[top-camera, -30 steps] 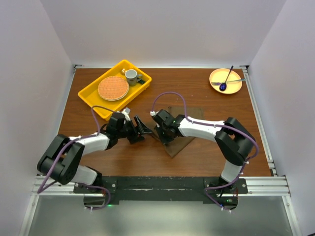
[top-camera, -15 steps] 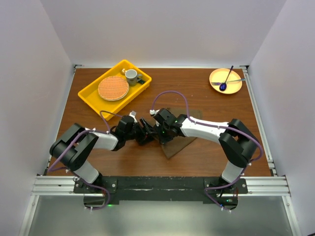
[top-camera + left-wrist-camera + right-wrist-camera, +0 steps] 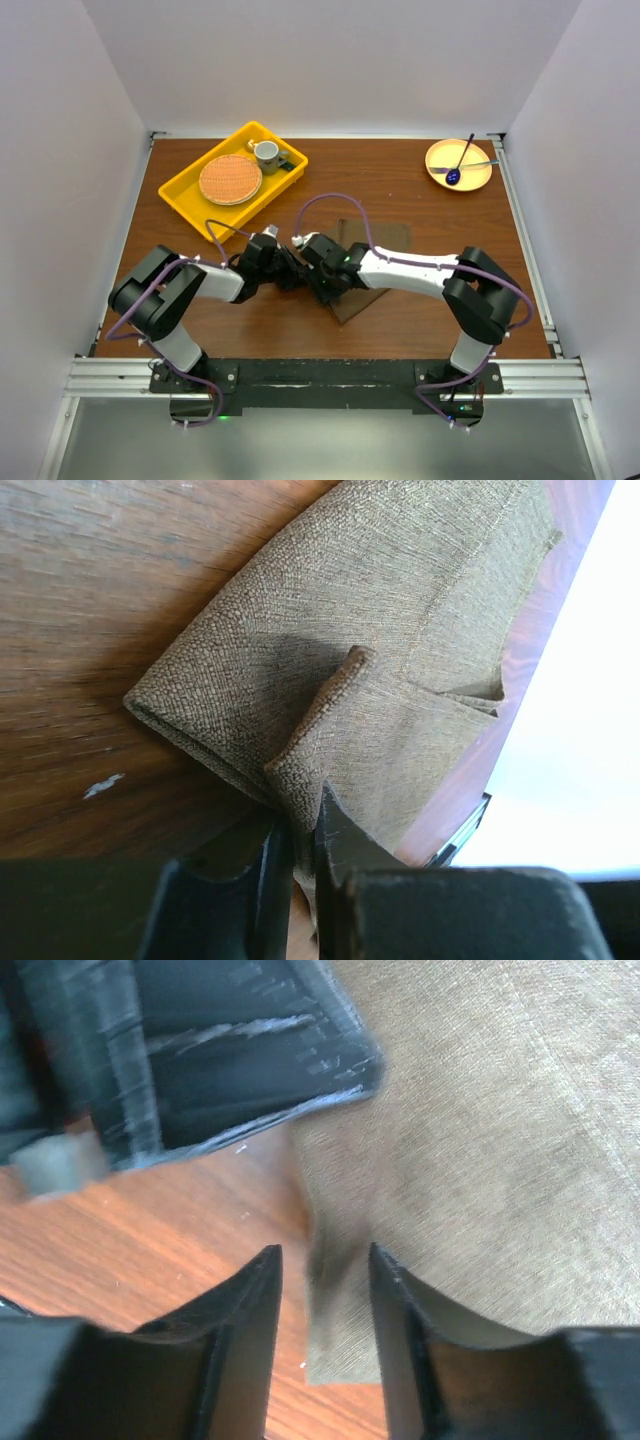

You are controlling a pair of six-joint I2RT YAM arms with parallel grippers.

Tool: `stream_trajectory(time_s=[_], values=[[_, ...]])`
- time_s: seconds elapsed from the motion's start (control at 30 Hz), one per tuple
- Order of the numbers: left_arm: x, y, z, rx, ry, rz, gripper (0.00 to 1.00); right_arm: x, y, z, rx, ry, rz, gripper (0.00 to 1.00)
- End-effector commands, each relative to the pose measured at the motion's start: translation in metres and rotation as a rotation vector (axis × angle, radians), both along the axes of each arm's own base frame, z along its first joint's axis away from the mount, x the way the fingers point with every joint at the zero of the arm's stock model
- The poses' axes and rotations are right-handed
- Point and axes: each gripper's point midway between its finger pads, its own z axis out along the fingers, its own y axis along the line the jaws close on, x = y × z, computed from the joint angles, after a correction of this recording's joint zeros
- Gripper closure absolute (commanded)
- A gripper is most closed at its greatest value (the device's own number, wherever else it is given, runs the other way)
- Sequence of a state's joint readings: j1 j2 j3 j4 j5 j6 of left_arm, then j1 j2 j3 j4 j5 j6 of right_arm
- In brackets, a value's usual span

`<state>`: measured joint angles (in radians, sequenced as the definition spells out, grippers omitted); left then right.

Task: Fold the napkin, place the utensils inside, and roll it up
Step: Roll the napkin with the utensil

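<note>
The olive-brown napkin point(image 3: 358, 300) lies folded on the wooden table, partly under my right arm. My left gripper point(image 3: 296, 270) has reached in from the left and is shut on a raised pinch of the napkin's point(image 3: 400, 630) corner, the cloth squeezed between its fingertips point(image 3: 305, 815). My right gripper point(image 3: 320, 278) hovers over that same corner, open; its fingers point(image 3: 265, 1270) straddle the napkin's point(image 3: 480, 1160) edge without pinching it. The left gripper's dark finger point(image 3: 230, 1050) shows just ahead of it. The utensils are on the yellow plate.
A yellow tray point(image 3: 185, 195) at the back left holds a round orange woven mat point(image 3: 230, 179) and a cup point(image 3: 267, 153). A yellow plate point(image 3: 445, 155) at the back right carries a dark blue spoon point(image 3: 453, 177) and a pale utensil point(image 3: 480, 164).
My left gripper has moved right to the napkin's corner and shut on a pinch of cloth. My right gripper, shut before, has opened and let go of the napkin.
</note>
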<state>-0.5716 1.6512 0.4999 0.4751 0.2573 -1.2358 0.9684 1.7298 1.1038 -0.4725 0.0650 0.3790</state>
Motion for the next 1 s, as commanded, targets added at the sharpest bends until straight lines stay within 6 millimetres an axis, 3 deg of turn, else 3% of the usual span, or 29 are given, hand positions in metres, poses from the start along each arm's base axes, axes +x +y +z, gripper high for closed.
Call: stream_trajectory(time_s=[0.0, 0.27, 0.57, 0.9, 0.97], values=[[-0.002, 0.006, -0.01, 0.057, -0.002, -0.022, 0.86, -0.003, 0.007, 0.014, -0.138, -0.195, 0.021, 0.46], [-0.007, 0.005, -0.009, 0.05, 0.005, -0.062, 0.89, -0.015, 0.01, 0.009, -0.312, -0.448, 0.037, 0.37], [-0.009, 0.005, -0.011, 0.032, 0.022, -0.086, 0.89, -0.009, -0.018, 0.0, -0.505, -0.583, 0.062, 0.39], [-0.003, 0.009, -0.01, 0.025, 0.022, -0.076, 0.89, -0.018, -0.014, -0.015, -0.503, -0.54, 0.084, 0.57], [-0.002, 0.01, -0.01, 0.03, 0.019, -0.079, 0.89, -0.02, -0.016, -0.017, -0.51, -0.534, 0.083, 0.73]])
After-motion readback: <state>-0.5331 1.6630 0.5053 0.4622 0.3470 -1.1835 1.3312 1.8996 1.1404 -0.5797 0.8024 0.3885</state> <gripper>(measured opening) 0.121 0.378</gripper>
